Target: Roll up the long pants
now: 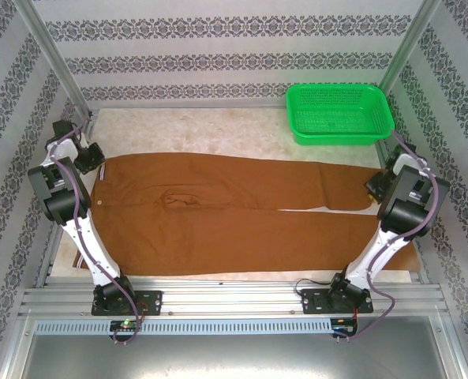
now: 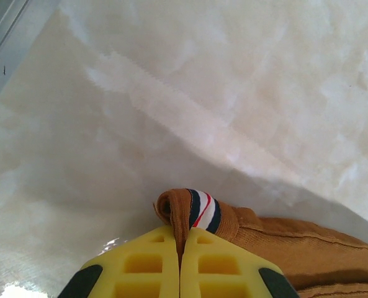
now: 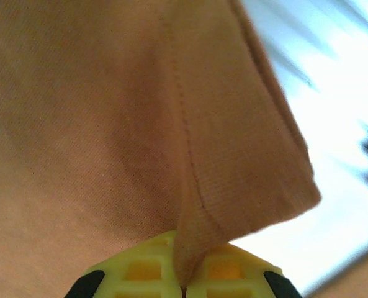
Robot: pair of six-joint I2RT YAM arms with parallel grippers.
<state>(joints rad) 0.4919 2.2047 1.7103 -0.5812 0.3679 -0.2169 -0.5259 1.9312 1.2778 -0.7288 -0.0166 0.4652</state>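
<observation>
Jaws clamped, long pants [image 1: 218, 229] edges pinched

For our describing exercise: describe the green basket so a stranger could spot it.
Start at the pale table. Look to its far right corner, beyond the brown pants. The basket sits there: bright green perforated plastic, unlike the flat cloth.

I record the desk [image 1: 218, 134] as a pale cream, mottled surface, faintly glossy in the left wrist view. Two items lie directly on it. The long pants [image 1: 218, 217] are spread flat across its middle, waistband to the left and both legs running right side by side, with a thin strip of desk showing between them. A green basket [image 1: 340, 140] sits at the far right corner, near the cloth but not touching it.
</observation>
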